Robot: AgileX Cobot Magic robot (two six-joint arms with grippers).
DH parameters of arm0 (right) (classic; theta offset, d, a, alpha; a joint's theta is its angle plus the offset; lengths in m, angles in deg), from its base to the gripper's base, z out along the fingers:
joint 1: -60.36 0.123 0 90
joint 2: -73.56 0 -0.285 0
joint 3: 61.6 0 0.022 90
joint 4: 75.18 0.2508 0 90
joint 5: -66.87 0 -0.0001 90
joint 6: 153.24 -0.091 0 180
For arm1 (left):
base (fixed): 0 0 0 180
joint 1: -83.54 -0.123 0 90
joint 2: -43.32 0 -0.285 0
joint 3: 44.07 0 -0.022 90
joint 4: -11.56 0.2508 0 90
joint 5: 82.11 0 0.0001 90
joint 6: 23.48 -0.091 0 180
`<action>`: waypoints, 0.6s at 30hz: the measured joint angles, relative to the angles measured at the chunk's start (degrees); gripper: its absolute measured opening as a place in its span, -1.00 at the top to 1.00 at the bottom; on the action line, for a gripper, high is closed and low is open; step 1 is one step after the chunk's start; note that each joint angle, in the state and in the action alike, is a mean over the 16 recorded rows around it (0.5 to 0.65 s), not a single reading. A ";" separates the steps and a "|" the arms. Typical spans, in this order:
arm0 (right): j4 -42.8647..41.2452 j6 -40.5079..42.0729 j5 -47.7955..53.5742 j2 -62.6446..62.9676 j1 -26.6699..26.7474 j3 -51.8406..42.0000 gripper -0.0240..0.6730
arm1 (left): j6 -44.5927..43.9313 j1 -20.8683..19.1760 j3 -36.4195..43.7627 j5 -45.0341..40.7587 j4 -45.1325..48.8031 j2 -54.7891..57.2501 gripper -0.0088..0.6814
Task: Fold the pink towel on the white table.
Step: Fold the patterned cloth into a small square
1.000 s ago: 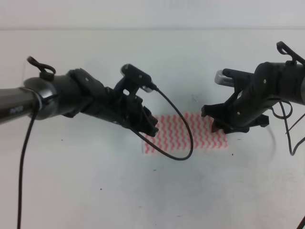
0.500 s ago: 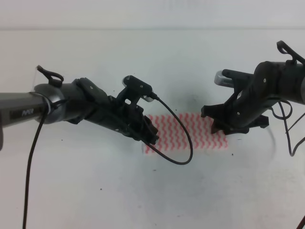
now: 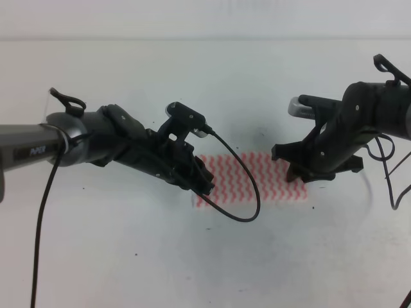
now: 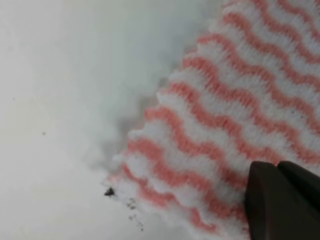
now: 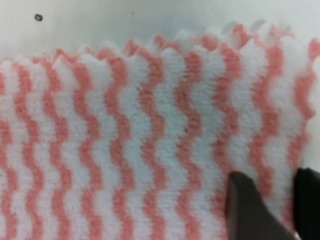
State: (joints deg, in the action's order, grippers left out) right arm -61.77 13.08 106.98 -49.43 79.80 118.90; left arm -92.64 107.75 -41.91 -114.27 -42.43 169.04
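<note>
Towel status: pink towel (image 3: pixel 257 178) lies flat on the white table (image 3: pixel 128 256), roughly mid-table, long axis running left-right in the high view.

Left arm comes in low from the towel's left side, forearm nearly horizontal, wrist angled down toward the towel's left end. Left gripper (image 3: pixel 204 181) sits over that left edge, and a black cable (image 3: pixel 247 192) loops off the wrist camera across the cloth. Left wrist view: dark fingertips (image 4: pixel 282 200) down at the cloth near its corner, close together with only a thin seam showing. Whether they actually pinch fabric, cannot tell.

Right arm reaches in from the towel's right side, elbow high, wrist bent down over the right end. Right gripper (image 3: pixel 308 172) covers that edge. Right wrist view: two fingertips (image 5: pixel 250 207) pressed onto the striped cloth just inside its right edge, a strip of towel showing in the gap between them. Grip state also unclear.
</note>
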 joint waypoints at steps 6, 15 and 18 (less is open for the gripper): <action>0.00 0.54 0.37 -0.22 0.00 0.12 0.56 | -0.05 -0.01 -0.02 0.00 0.27 0.01 0.99; 0.38 0.58 0.52 -0.49 0.00 0.12 0.84 | -0.13 0.00 0.00 -0.07 0.98 0.00 0.99; 0.95 0.89 0.30 -0.27 0.00 0.04 0.91 | -0.13 0.01 0.02 -0.19 1.18 -0.01 0.99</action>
State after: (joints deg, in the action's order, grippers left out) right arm -60.82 13.97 107.27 -49.70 79.80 118.94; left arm -92.77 107.76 -41.89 -114.47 -41.25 169.03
